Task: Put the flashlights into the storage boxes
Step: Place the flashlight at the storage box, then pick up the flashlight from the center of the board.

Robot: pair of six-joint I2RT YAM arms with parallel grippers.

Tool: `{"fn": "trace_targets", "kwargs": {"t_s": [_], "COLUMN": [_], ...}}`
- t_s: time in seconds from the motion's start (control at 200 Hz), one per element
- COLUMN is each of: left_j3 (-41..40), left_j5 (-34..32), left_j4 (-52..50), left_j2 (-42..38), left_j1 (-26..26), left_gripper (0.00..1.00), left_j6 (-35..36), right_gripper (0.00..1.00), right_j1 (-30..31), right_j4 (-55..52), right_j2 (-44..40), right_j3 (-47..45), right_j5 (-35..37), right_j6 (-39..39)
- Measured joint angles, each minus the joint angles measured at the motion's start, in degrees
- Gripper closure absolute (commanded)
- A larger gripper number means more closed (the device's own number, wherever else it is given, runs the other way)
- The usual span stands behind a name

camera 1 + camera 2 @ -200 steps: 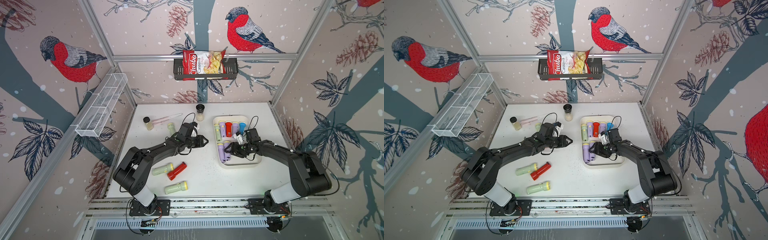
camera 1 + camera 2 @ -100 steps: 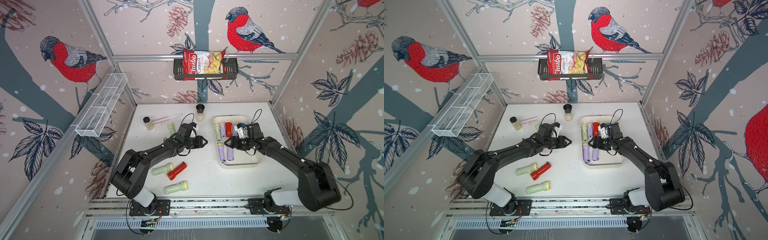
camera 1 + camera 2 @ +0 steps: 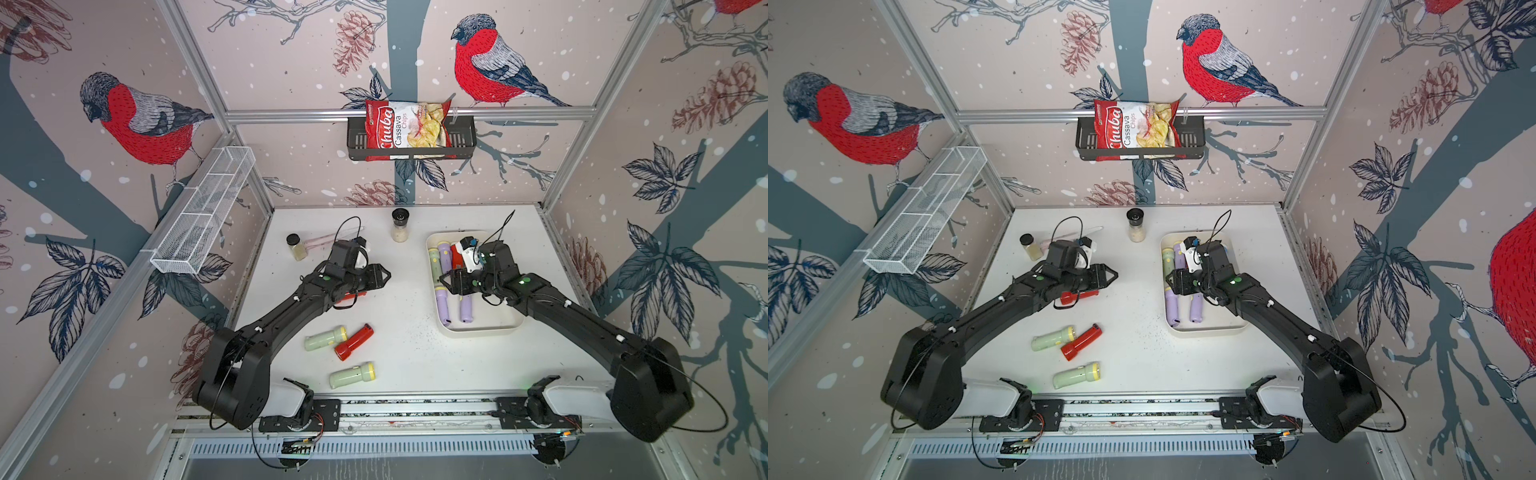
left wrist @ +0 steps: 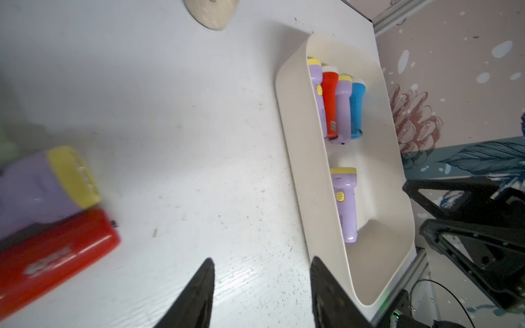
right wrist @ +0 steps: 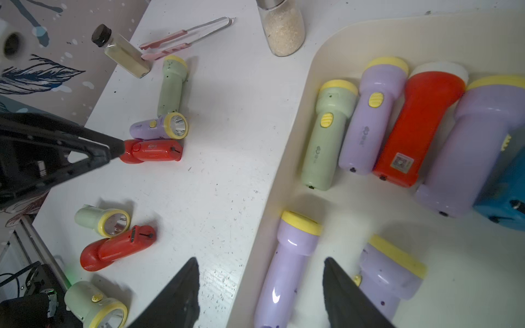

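Note:
The cream storage box (image 3: 482, 331) (image 3: 1208, 331) lies on the right of the table. It holds several flashlights: pale green (image 3: 433, 259), lilac (image 5: 372, 119), red (image 5: 420, 127), blue (image 5: 505, 193), and two lilac ones nearer the front (image 3: 442, 307) (image 3: 466, 309). My right gripper (image 3: 446, 282) (image 5: 260, 261) hovers open over the box's left wall, above one lilac flashlight (image 5: 287, 269), touching nothing. My left gripper (image 3: 384, 274) (image 4: 262, 262) is open and empty over bare table. A lilac (image 4: 37, 187) and a red flashlight (image 4: 54, 255) (image 3: 351, 296) lie beside it. More flashlights lie near the front: pale green (image 3: 326, 337), red (image 3: 354, 341), pale green (image 3: 352, 376).
Two black-capped spice jars (image 3: 400, 226) (image 3: 296, 247) and pink tongs (image 3: 328, 237) stand at the back of the table. A white wire basket (image 3: 203, 216) hangs on the left wall. A black basket with a chips bag (image 3: 411, 133) hangs on the back wall.
My left gripper has opened wider and drawn back a little to the left. The right gripper has risen and moved further back over the box, still open.

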Motion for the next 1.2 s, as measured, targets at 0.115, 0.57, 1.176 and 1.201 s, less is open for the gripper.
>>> {"fn": "trace_targets", "kwargs": {"t_s": [0.115,0.57,1.176,1.201], "left_j3": [0.35,-0.59,-7.5,-7.72], "left_j5": [-0.76,1.46,2.1,2.12], "left_j4": [-3.41,-7.96,-17.11,-17.7], "left_j2": [-0.39,-0.94,-4.57,-4.48], "left_j1": [3.21,9.7,19.08,19.1], "left_gripper": [0.45,0.45,0.48,0.48], "left_j6": [1.07,1.2,-2.32,-2.73], "right_gripper": [0.31,0.31,0.3,0.3], "right_j1": [1.62,25.22,40.65,40.76], "right_j4": [0.13,1.01,-7.78,-7.89], "right_j2": [0.02,8.35,35.65,36.17], "right_j3": [0.52,7.34,30.14,30.73], "right_j5": [1.66,6.78,8.79,8.76], "right_j6": [-1.29,-29.83,-60.37,-60.85]}}
